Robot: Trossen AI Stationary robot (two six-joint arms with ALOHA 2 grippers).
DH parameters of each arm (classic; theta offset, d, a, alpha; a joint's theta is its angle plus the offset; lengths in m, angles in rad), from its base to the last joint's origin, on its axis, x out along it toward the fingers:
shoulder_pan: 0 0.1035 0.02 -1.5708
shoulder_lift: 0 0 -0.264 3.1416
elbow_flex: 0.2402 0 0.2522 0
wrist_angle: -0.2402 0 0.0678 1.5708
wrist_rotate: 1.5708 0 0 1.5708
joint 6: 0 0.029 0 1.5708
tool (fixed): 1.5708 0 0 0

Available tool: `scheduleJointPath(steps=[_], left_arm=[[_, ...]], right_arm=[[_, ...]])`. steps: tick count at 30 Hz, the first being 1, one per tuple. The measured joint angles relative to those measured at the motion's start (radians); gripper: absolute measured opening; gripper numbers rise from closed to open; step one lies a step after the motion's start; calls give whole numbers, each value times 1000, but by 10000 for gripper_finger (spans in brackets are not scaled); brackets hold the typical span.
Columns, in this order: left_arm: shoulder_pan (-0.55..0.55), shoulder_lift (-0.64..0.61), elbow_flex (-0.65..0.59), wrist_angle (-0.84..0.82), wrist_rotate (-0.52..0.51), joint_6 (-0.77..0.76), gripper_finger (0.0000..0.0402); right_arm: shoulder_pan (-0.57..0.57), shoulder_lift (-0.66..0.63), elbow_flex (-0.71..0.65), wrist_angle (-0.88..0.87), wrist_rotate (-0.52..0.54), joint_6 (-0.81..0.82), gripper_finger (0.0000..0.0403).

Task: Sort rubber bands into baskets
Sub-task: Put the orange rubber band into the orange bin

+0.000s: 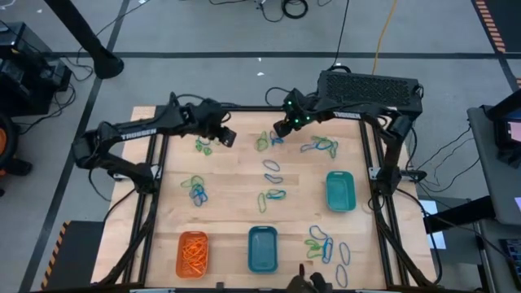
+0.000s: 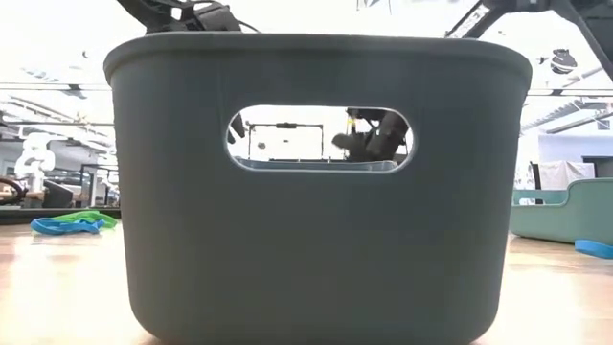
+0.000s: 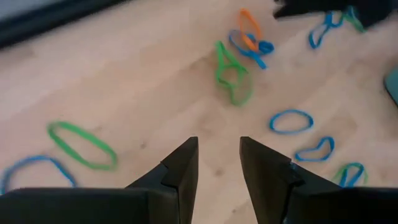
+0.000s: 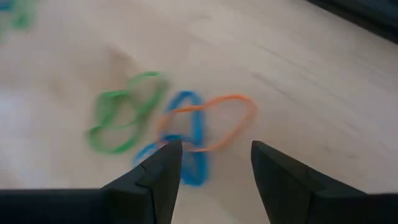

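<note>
**Both claws open over the far bands, one basket blocking the low camera**

From above, the wooden table (image 1: 236,203) carries three baskets: an orange basket (image 1: 193,252) at the near left with orange bands inside, a blue basket (image 1: 262,248) at the near middle, and a teal basket (image 1: 340,190) toward the right. Loose rubber bands (image 1: 274,195) lie in small clusters across the boards. The left gripper (image 1: 225,137) and right gripper (image 1: 282,128) both sit over the far part of the table; their fingers are too small here to read.

At table height, a dark basket wall (image 2: 316,240) fills nearly the whole picture and hides the table behind it. Pieces of a dark arm and the bright room show through its handle slot. A blue-and-green tangle (image 2: 72,222) lies to one side, and another basket's corner (image 2: 565,216) is cut off at the other.

The left wrist camera shows the left gripper (image 3: 219,165) with its fingers apart and nothing between them, above bare wood, with a green band (image 3: 231,74) farther off.

The right wrist camera shows the right gripper (image 4: 216,163) about half open and empty, just by a blurred knot of orange band (image 4: 214,121), blue band (image 4: 185,134) and green loop (image 4: 124,112).
</note>
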Motion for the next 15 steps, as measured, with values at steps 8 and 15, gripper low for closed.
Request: scheduleJointPath(steps=[8, 15], left_arm=[[-57, 24, -26, 49, 0, -19, 125], [-74, 21, -26, 54, 1, -1, 125]], right_arm=[[10, 91, 0, 59, 20, 98, 185], [56, 138, 4, 48, 128, 136, 181]])
